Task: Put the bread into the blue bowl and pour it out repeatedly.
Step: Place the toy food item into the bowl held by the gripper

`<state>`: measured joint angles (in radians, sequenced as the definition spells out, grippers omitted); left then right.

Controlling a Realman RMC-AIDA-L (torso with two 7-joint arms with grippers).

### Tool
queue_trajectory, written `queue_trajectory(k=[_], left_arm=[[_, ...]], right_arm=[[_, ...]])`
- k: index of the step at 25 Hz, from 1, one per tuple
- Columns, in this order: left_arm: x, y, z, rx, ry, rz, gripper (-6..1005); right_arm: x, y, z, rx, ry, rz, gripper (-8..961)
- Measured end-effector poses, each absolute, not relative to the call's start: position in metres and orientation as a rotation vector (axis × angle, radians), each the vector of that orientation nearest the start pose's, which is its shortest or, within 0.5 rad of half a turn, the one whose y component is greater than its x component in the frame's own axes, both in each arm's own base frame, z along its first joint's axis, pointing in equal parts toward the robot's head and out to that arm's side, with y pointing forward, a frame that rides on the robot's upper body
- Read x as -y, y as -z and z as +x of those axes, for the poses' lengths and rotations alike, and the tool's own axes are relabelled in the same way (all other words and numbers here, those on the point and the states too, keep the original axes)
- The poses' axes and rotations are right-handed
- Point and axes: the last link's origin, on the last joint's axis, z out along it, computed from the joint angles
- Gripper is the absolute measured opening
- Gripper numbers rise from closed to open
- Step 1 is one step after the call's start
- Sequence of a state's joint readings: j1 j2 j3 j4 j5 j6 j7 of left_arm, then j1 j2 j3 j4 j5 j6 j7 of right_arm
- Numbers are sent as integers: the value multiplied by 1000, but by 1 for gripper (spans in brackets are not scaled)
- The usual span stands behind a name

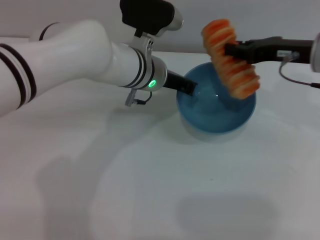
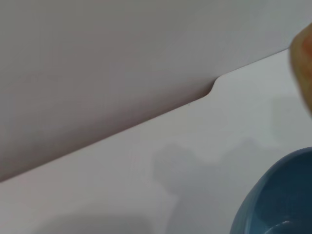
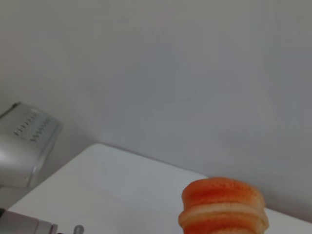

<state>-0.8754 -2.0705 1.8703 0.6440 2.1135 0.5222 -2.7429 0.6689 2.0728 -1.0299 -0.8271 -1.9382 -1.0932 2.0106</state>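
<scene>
Two tools only overhead, right tool (image 1: 231, 50) gripping bread (image 1: 231, 56), left tool (image 1: 189, 87) holding blue bowl (image 1: 216, 112)

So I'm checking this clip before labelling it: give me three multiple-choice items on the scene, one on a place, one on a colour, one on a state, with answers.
1. Where is the bread?
A. Lying in the bowl
B. Held in the air over the bowl
C. On the table

2. What colour is the bowl?
A. Blue
B. Red
C. Green

3. What is the right pincer doing?
A. Hanging open and empty
B. Gripping the bowl's rim
C. Shut on the bread

Answers:
1 B: the loaf hangs tilted above the bowl's far side, clear of its floor.
2 A: it is light blue inside and out.
3 C: its dark fingers clamp the loaf's middle, while the left pincer is at the bowl's left rim.
</scene>
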Motion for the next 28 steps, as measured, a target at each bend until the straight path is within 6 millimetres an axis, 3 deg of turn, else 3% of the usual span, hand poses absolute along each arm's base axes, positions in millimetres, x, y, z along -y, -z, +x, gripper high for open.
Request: queue_trajectory(k=[11, 22, 28], left_arm=[[-419, 118, -166, 1001, 29, -2374, -2], [-422, 116, -165, 1003, 52, -2357, -1], [-422, 115, -167, 1013, 61, -2347, -2]], right_arm=[[-419, 39, 186, -971, -524, -2527, 161], [-413, 41, 204, -1056, -529, -2481, 153], [-414, 39, 204, -1051, -531, -2477, 279]])
